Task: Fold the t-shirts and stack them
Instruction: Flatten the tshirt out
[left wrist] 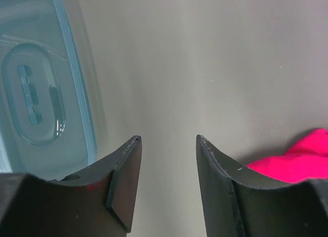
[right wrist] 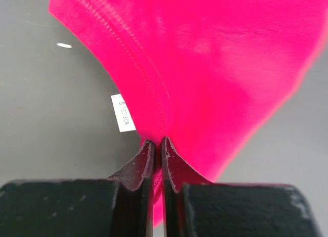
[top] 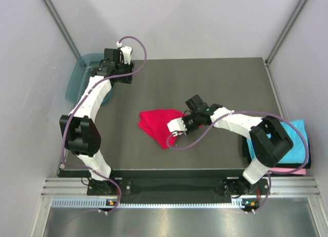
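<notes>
Right arm [top: 241,122] outstretched, its gripper [right wrist: 158,141] tight on red t-shirt [right wrist: 215,52]

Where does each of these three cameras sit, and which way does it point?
Top external: high behind the arms, looking down on the table; the left arm and right arm show whole.
Left wrist: on the left arm, looking past the open left gripper at the table and teal tub.
Right wrist: on the right arm, looking along the right gripper, shut on the red t-shirt by its white tag.
Shared: all three show the red t-shirt; top and left wrist also share the tub.
</notes>
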You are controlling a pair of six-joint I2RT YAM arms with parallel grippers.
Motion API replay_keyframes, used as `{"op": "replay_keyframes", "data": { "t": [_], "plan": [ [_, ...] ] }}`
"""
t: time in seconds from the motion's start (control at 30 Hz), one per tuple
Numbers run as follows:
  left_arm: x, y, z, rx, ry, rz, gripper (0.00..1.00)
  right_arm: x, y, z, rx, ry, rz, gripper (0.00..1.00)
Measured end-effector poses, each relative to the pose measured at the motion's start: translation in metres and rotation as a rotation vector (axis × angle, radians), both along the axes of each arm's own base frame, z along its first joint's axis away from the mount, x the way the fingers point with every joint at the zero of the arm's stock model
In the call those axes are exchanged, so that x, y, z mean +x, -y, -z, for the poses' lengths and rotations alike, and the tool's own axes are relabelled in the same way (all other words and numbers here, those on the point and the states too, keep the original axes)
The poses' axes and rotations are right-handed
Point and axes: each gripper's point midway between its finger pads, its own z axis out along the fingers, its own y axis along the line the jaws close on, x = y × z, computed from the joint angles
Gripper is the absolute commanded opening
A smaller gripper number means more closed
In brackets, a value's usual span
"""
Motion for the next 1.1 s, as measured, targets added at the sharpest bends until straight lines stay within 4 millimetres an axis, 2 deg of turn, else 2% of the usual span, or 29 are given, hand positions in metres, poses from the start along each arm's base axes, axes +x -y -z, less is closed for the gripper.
{"op": "replay_keyframes", "data": {
  "t": [0.07, 0.17, 0.43, 0.6, 0.67, 0.73, 0.77, 0.97, 1.1],
  "plan": [
    [0.0, 0.0, 0.0, 0.001, 0.0, 0.0, 0.52, 0.004, -0.003, -0.021, 0.021, 0.033, 0.0, 0.0],
    [0.0, 0.0, 0.0, 0.002, 0.001, 0.0, 0.52, 0.017, -0.013, -0.069, 0.096, 0.124, 0.0, 0.0],
    [0.007, -0.007, -0.015, 0.02, 0.042, -0.021, 0.52, 0.065, -0.046, -0.243, 0.406, 0.479, 0.054, 0.0],
    [0.01, -0.014, -0.02, 0.051, 0.062, -0.038, 0.52, 0.109, -0.043, -0.357, 0.596, 0.637, 0.183, 0.0],
    [0.011, -0.015, -0.02, 0.057, 0.065, -0.041, 0.53, 0.135, -0.04, -0.388, 0.608, 0.693, 0.23, 0.0],
    [0.011, -0.016, -0.022, 0.06, 0.067, -0.044, 0.52, 0.149, -0.036, -0.387, 0.603, 0.682, 0.26, 0.0],
    [0.012, -0.016, -0.023, 0.061, 0.071, -0.047, 0.52, 0.151, -0.035, -0.38, 0.599, 0.65, 0.272, 0.0],
    [0.017, -0.018, -0.04, 0.067, 0.114, -0.056, 0.53, 0.15, -0.027, -0.295, 0.469, 0.415, 0.342, 0.0],
    [0.018, -0.021, -0.041, 0.08, 0.116, -0.06, 0.53, 0.137, -0.017, -0.252, 0.377, 0.226, 0.37, 0.0]
  ]
}}
